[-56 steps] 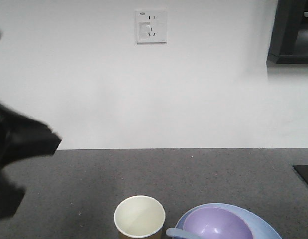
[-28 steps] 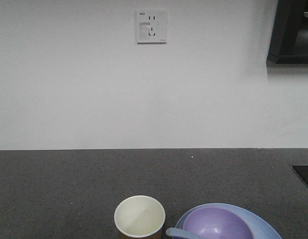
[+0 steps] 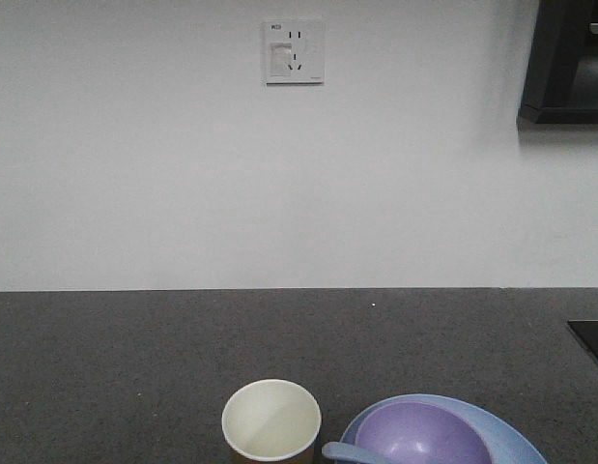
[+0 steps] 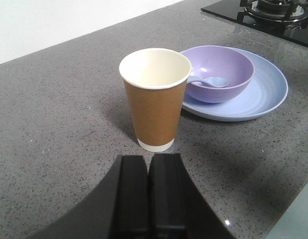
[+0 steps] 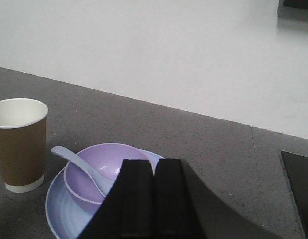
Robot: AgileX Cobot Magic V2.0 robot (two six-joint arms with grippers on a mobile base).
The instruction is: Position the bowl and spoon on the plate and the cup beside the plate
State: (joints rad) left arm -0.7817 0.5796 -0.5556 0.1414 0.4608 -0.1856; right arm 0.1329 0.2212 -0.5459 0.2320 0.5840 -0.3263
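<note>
I'm seeing the brown paper cup [image 4: 155, 97] standing upright just beside the light blue round plate [image 4: 263, 94]; the lavender plastic bowl [image 4: 223, 69] sitting on it, pale plastic spoon [image 4: 208, 81] resting inside. Left gripper [image 4: 149, 196] and right gripper [image 5: 154, 204] both pressed closed, holding nothing.

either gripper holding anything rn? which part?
Nothing held. Left gripper and right gripper are both shut and empty; the cup stands free beside the plate.

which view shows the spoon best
The left wrist view: the spoon lies inside the bowl, scoop visible and handle partly hidden behind the cup. The right wrist view shows handle and part of the scoop; the front view shows only the handle end.
</note>
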